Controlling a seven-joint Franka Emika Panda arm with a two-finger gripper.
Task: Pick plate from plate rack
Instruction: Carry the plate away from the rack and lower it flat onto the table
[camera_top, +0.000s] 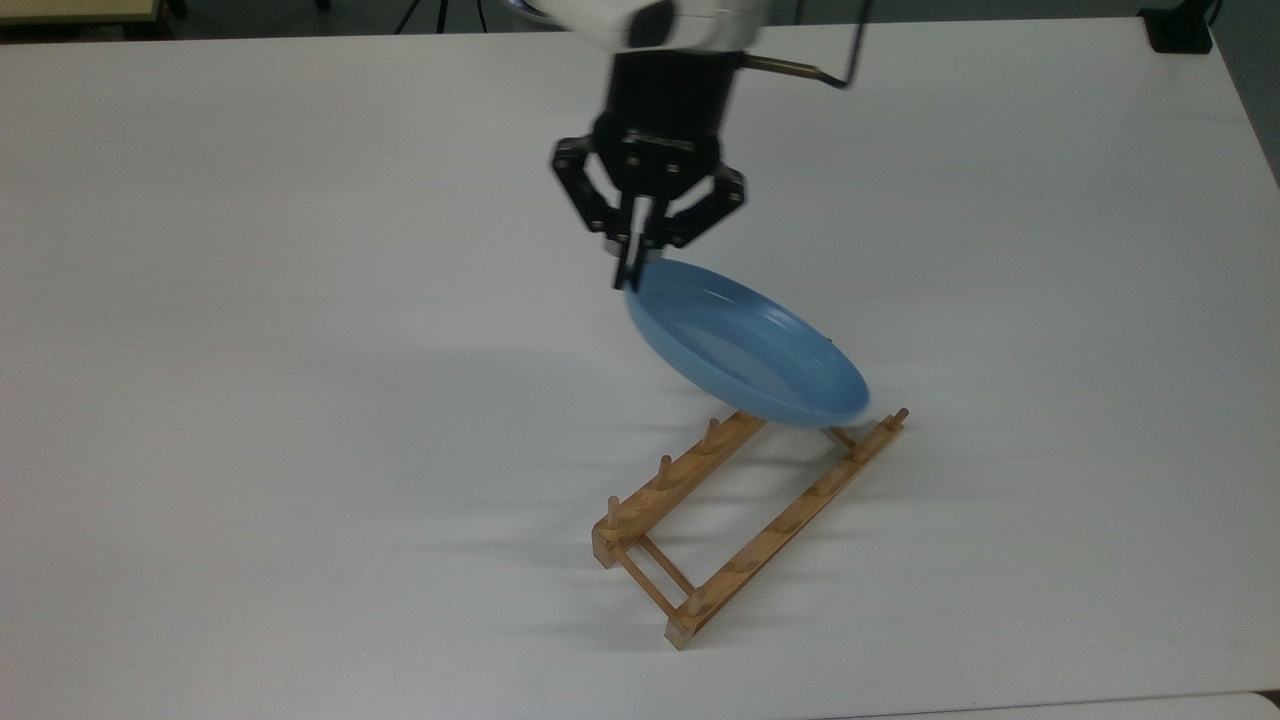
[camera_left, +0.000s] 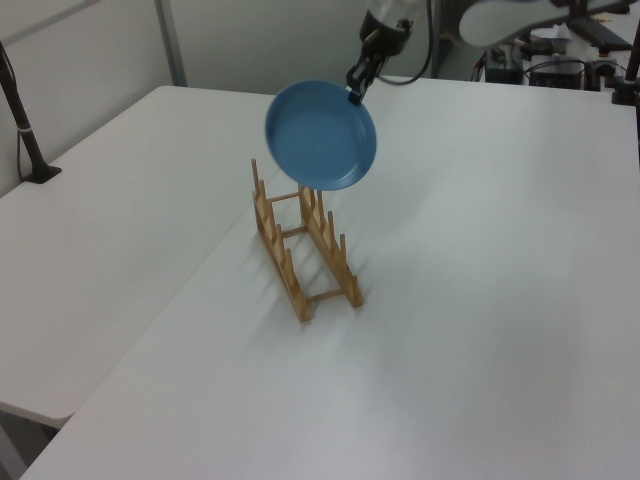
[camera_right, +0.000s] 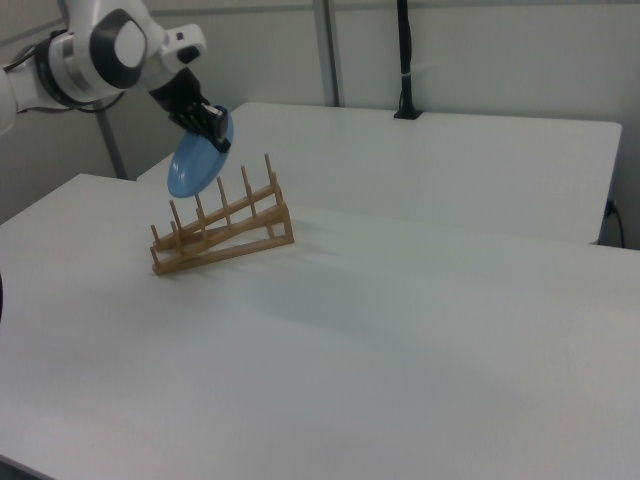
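the gripper (camera_top: 630, 268) is clenched on the rim of the plate (camera_top: 745, 345), fingers pinching the edge nearest the arm; in the left view the grip sits at the plate's upper right edge (camera_left: 354, 96). the plate (camera_left: 321, 136) is light blue, round and shallow, with a raised rim and its hollow side showing to the top view and the left view.

taking the plate rack (camera_top: 735, 525) as landmark: the plate hangs in the air above the rack's far end, tilted, clear of the pegs. in the top view its lower edge overlaps the far pegs in the picture, and in the left view its lower part hides some of the far peg tips. in the right view the plate (camera_right: 198, 158) is up and behind the rack's raised end, toward the right view's left, with the gripper (camera_right: 212, 120) at its top.

the rack (camera_right: 222, 232) is light-brown wood, two long rails joined by thin crossbars, short upright pegs along each rail. it rests on the white table (camera_top: 250, 300), no plate in its slots.

the arm (camera_right: 110, 50), white with a black wrist, reaches in from beyond the rack's far end.
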